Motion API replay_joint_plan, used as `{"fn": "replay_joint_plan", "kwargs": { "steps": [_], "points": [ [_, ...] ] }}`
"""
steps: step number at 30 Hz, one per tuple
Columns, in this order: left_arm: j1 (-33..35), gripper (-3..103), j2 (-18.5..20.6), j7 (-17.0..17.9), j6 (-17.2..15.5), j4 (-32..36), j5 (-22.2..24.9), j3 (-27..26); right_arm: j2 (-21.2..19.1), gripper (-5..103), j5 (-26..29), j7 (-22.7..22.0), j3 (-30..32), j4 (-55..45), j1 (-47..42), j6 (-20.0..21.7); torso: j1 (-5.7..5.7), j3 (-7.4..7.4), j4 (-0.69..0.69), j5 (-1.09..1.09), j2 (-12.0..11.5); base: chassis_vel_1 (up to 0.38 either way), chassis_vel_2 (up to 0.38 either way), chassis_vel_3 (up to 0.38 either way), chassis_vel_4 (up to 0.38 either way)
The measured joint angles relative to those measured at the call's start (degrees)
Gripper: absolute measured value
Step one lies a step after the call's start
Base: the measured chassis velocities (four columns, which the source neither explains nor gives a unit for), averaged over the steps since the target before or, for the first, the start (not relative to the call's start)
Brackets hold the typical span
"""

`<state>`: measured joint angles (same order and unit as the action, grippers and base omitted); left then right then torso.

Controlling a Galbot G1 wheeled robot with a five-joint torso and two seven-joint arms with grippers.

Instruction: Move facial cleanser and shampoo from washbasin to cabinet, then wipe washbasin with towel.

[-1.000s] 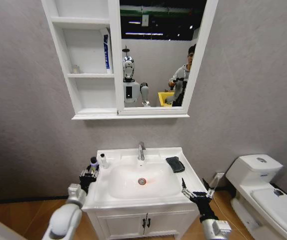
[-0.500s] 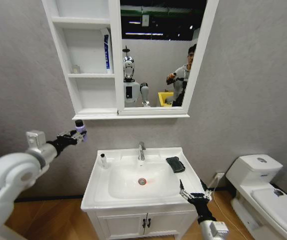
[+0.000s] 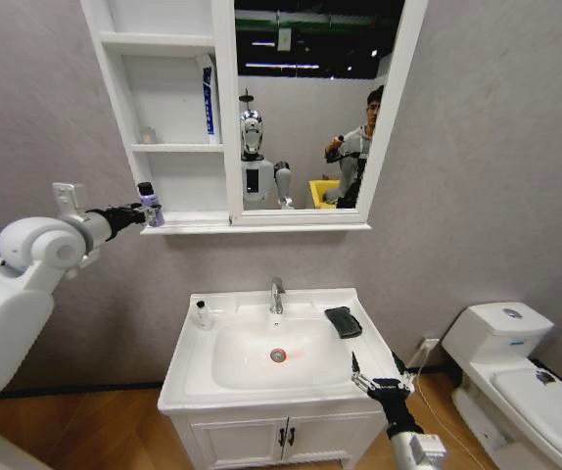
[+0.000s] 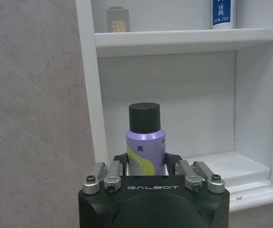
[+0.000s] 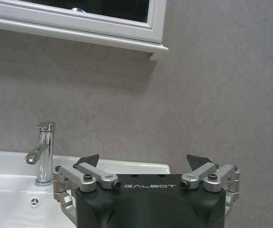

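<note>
- The purple bottle [image 4: 145, 145] with the black cap is riding upright in our left gripper [image 3: 142, 211], whose jaws are clamped on its lower body, just in front of the left part of the cabinet [image 3: 163, 147].
- We are holding it level with the lowest open shelf [image 4: 222, 164]; from the gripper that shelf is lying ahead and towards the mirror side, with the cabinet's side wall [image 4: 90, 80] standing to the left of the bottle.
- The bottle's long axis is standing vertical, so in our judgement the coming move turns on sliding it forward onto the shelf board.
- We are leaving a small white bottle [image 3: 202, 313] standing on the back left corner of the washbasin [image 3: 261, 387], with the dark towel [image 3: 343, 321] lying folded on the right rim beside the chrome tap [image 3: 276, 294].
- We are keeping our right gripper [image 3: 381, 382] low at the basin's front right corner, fingers spread apart and carrying nothing.
</note>
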<state>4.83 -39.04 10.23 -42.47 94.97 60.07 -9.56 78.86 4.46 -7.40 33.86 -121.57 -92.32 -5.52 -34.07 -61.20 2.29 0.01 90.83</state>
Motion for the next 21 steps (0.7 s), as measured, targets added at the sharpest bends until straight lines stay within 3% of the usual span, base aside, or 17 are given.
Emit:
{"fn": "replay_joint_plan", "kwargs": {
  "steps": [9,21],
  "points": [
    [-8.9,42,-5.0,-1.4,0.1,-7.9,-3.6,6.5,0.1,100,0.0,0.0,0.5,0.9,-0.1,-0.8,0.00,0.00,0.01,0.00,0.0,0.000,0.000,0.000,0.000],
    [-11.0,42,-9.0,-2.2,0.2,-13.5,-6.7,8.3,-0.1,100,0.7,0.0,0.9,1.4,0.5,-1.2,0.00,0.01,-0.01,0.00,0.0,0.000,0.000,0.000,0.000]
  ]
}}
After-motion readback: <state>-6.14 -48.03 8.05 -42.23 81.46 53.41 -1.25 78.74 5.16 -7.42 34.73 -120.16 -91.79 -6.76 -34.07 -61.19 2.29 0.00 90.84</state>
